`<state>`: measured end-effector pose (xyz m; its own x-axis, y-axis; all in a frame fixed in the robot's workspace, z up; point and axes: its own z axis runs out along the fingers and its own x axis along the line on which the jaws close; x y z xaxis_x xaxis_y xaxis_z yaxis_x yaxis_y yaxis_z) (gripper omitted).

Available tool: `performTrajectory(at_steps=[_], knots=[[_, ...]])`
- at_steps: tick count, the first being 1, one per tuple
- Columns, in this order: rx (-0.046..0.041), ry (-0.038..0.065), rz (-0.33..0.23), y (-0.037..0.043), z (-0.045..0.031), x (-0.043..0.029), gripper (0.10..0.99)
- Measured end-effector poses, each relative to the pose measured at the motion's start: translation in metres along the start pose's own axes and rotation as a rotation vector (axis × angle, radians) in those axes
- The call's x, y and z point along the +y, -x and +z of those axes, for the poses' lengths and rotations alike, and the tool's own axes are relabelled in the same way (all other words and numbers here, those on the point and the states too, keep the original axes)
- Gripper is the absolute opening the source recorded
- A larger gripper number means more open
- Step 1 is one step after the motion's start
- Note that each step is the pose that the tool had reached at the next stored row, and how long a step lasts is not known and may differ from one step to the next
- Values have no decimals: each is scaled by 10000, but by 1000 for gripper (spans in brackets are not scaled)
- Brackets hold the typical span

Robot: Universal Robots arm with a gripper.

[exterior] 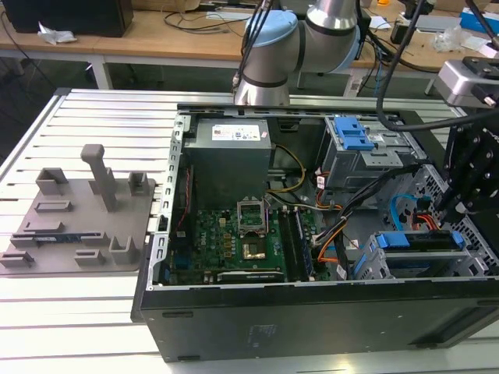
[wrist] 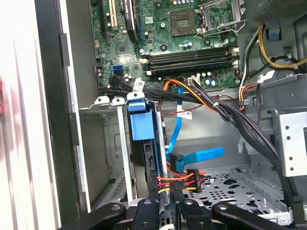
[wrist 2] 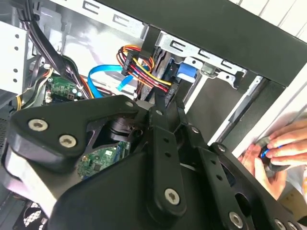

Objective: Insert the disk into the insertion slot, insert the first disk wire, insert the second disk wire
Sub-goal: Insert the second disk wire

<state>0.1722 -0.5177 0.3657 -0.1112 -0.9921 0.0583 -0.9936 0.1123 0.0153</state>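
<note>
The disk sits in the insertion slot (exterior: pixel 472 263), a low grey cage at the exterior view's right; its blue carrier (exterior: pixel 413 240) shows along the top. In both wrist views the carrier (wrist: pixel 142 120) (wrist 2: pixel 185 72) stands on edge inside the cage wall (wrist: pixel 108 143). My gripper (exterior: pixel 451 222) hangs just over the disk's end. Its fingers (wrist 2: pixel 165 93) are still parted around the black plug of a disk wire with red, yellow and orange strands (wrist 2: pixel 144 72) (wrist: pixel 184 179), right by the disk's edge. A flat blue disk wire (wrist: pixel 201 155) (wrist 2: pixel 108 72) loops beside it, apart from the fingers.
A taller grey bay with a blue lever (exterior: pixel 351 136) stands behind the cage. Thick black cable bundles (wrist: pixel 225 115) cross between the motherboard (exterior: pixel 242 234) and the bays. A person's hand (wrist 2: pixel 280 143) rests outside the case wall. A grey fixture plate (exterior: pixel 78 218) lies on the exterior view's left.
</note>
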Motion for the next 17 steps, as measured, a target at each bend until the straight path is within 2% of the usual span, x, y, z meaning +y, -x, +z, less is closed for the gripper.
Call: performTrajectory(at_steps=[1, 3, 5, 6, 7, 9, 10, 11, 12, 16, 17], knots=[[54, -1, 1, 5, -3, 1, 255], [188, -9, 4, 32, -10, 4, 380], [290, -16, 5, 70, -23, 8, 380], [526, -19, 9, 144, -44, 17, 380], [725, -23, 13, 197, -58, 23, 380], [992, -33, 17, 263, -73, 31, 380], [1194, -49, 22, 313, -82, 37, 380], [1290, -60, 27, 339, -85, 46, 380], [1321, -63, 27, 347, -84, 64, 380], [1338, -69, 27, 341, -83, 186, 380], [1379, -74, 28, 340, -82, 194, 380]])
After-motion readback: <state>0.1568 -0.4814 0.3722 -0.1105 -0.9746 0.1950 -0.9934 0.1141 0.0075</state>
